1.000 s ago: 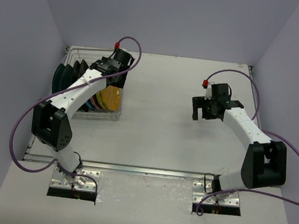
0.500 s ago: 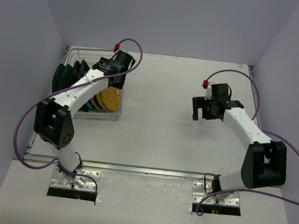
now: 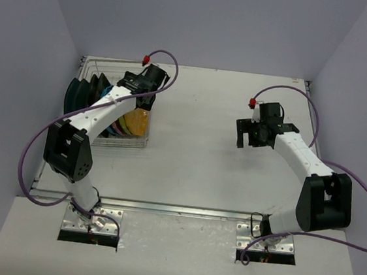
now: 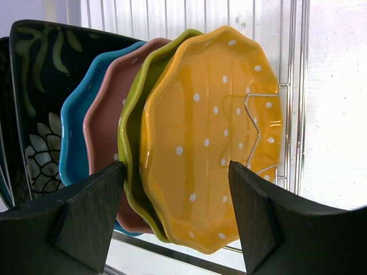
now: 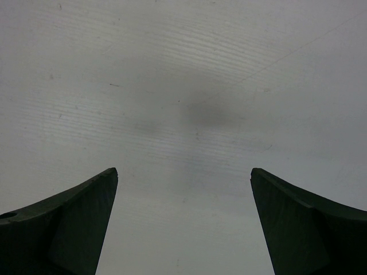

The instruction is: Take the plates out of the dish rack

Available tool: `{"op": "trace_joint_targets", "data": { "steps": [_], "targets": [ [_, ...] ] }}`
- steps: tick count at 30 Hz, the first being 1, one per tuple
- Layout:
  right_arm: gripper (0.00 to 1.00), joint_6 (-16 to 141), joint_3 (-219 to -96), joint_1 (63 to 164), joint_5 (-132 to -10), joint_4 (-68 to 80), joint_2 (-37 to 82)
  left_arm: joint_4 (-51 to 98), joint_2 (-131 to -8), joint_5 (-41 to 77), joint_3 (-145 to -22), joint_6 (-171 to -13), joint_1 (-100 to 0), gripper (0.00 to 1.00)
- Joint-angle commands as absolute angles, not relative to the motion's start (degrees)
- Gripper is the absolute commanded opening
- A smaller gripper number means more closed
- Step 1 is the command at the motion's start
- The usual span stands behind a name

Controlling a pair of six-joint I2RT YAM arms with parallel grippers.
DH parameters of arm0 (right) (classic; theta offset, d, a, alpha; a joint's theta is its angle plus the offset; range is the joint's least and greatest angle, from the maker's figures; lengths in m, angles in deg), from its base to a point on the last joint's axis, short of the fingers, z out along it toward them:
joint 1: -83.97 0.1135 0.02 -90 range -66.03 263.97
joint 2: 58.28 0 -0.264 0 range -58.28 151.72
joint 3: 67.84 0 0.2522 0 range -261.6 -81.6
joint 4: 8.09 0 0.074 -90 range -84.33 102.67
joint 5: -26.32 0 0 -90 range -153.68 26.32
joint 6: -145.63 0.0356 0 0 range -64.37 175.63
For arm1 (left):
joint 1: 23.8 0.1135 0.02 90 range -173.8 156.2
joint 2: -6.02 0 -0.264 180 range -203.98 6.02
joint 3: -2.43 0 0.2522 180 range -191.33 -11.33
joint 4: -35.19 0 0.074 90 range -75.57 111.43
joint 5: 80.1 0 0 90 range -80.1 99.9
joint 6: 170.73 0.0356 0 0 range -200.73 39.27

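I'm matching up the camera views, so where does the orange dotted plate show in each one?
Top external: the orange dotted plate sits at the right end of the dish rack, upper left of frame.
Left wrist: centre of frame, foremost plate.
Right wrist: not in it.
Shared landmark: the dish rack's wires.

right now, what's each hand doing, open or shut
left hand: open, empty, facing the orange plate in the dish rack
right hand: open, empty, above the table

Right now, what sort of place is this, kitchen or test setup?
Probably a lab test cell, not a kitchen: plain walls box in a white table, two robot arms are bolted at its near edge, and a dish rack of plates is the only kitchenware.
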State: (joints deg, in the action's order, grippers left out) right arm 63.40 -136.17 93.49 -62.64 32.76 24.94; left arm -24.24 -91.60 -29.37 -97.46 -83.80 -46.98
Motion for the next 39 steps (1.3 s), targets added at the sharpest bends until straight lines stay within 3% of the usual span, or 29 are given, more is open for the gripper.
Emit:
{"op": "trace_joint_targets", "data": {
  "steps": [1, 27, 39],
  "targets": [
    [0.99, 63.97, -137.85, 93.64, -62.45, 31.59, 24.15, -22.27, -88.23, -31.83, -96.95, -83.05, -49.79, 0.70],
    [0.99, 63.65, -137.50, 93.64, -62.69, 31.77, 24.31, -21.93, -88.81, -33.08, -96.99, -82.69, -51.22, 0.70],
    [0.99, 63.64, -137.94, 93.64, -62.71, 32.03, 24.61, -24.71, -93.44, -27.28, -97.82, -84.42, -45.17, 0.70]
  ]
}}
